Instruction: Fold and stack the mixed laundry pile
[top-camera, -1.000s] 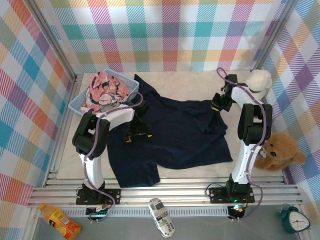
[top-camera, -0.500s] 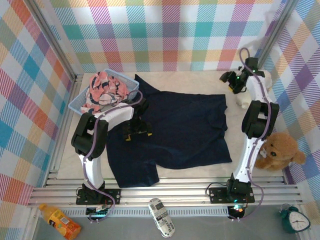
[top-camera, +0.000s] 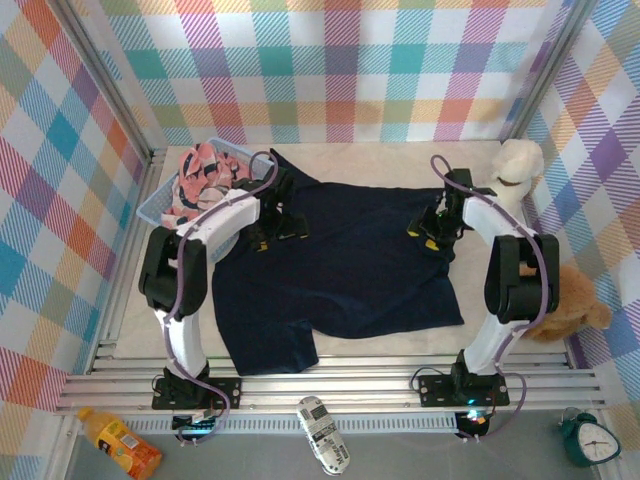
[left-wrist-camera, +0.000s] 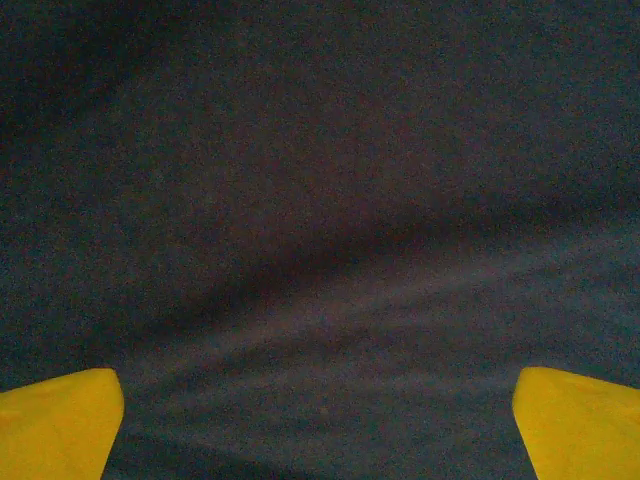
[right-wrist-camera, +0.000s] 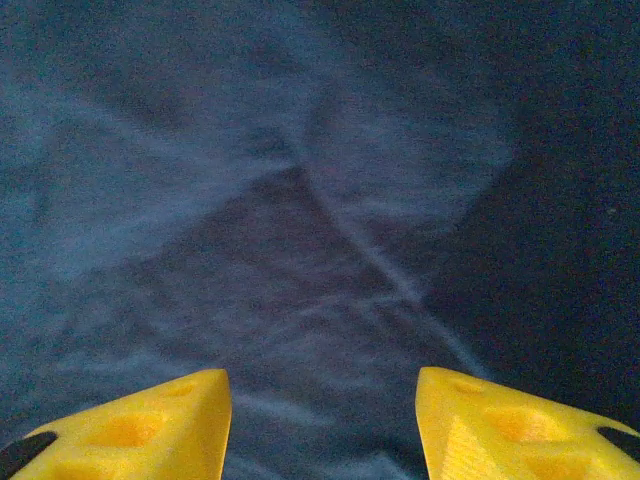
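left pincer (top-camera: 278, 236) wide, right pincer (top-camera: 425, 238) half open, both empty over the spread shirt (top-camera: 350, 275); i judge smoothing before folding.

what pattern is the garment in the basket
Pink with a navy-and-white print; the pink garment shows best in the top external view.

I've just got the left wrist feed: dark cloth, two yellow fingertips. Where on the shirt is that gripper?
Observer: The top view puts the left gripper over the far left part of the navy T-shirt, which lies spread on the table.
Operator: Right arm?
Observer: The right gripper is low over the shirt's far right edge. Its jaws stand apart above wrinkled cloth, with nothing between them.
Operator: Pink garment?
Observer: The pink garment sits bunched in the light blue basket at the far left corner.
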